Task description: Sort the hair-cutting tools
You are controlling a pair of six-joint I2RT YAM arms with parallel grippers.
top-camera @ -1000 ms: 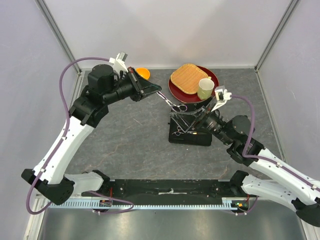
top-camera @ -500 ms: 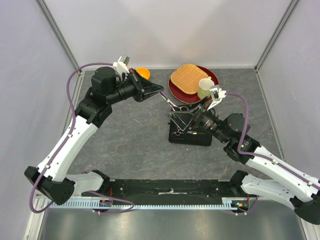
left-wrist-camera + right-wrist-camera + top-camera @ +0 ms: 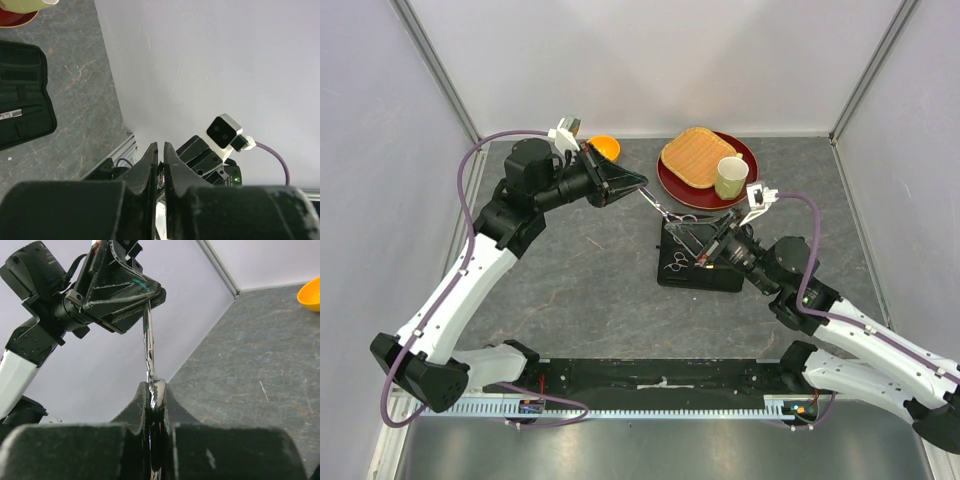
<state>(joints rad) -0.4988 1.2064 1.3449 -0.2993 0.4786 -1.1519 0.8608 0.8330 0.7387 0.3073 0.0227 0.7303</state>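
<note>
The black rectangular fabric zip case [image 3: 712,280] lies open on the table. One pair of slim silver metal scissors with small finger rings [image 3: 676,263] rests in its left half, with a small light, yellow-tipped tool just right of it; whatever else lies inside is dark on dark and cannot be told apart. A second pair of silver scissors [image 3: 148,340] is in the air just beyond the case's far edge, held at both ends: the left gripper [image 3: 150,296] is clenched on the blade tips and the right gripper [image 3: 154,390] is clenched on the handle end. Beyond the case sits one round dark red plate [image 3: 666,182] carrying one tan ribbed square slab [image 3: 698,156] and one pale green mug [image 3: 730,177]. One small orange bowl [image 3: 605,146] stands far left of the case
</note>
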